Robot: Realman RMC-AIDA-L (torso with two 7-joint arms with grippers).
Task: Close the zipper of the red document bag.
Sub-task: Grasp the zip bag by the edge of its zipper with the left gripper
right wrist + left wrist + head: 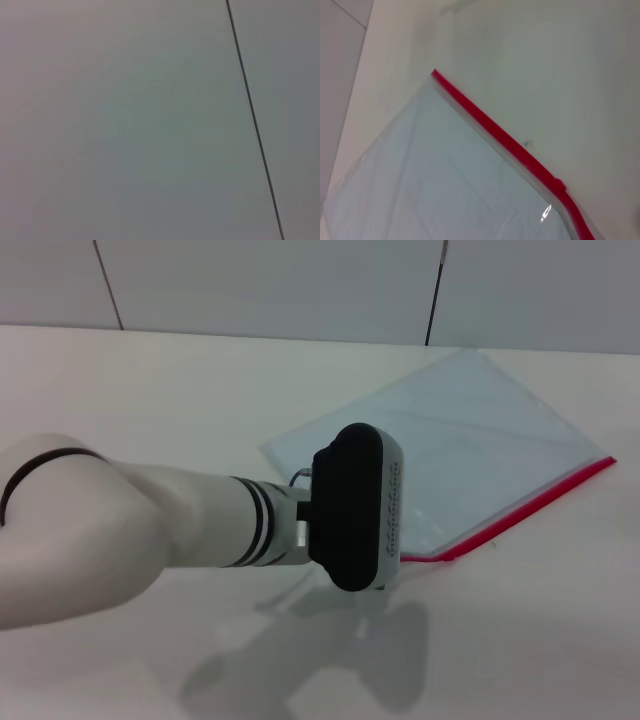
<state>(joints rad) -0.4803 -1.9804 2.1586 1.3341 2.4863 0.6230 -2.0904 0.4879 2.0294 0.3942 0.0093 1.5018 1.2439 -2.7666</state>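
The red document bag [455, 435] lies flat on the white table at the right, a translucent pale blue pouch. Its zipper [520, 512] is the bright red strip along the near long edge. My left arm reaches in from the left, and its black wrist housing [355, 505] hangs over the bag's near-left corner, hiding the gripper behind it. The left wrist view looks down on the bag [445, 185] and the zipper [490, 127], with a small red bump [559, 184] on the strip. My right gripper is out of view.
The white table [160, 400] runs back to a grey panelled wall [270, 280]. The right wrist view shows only a grey panel with a dark seam [252, 115].
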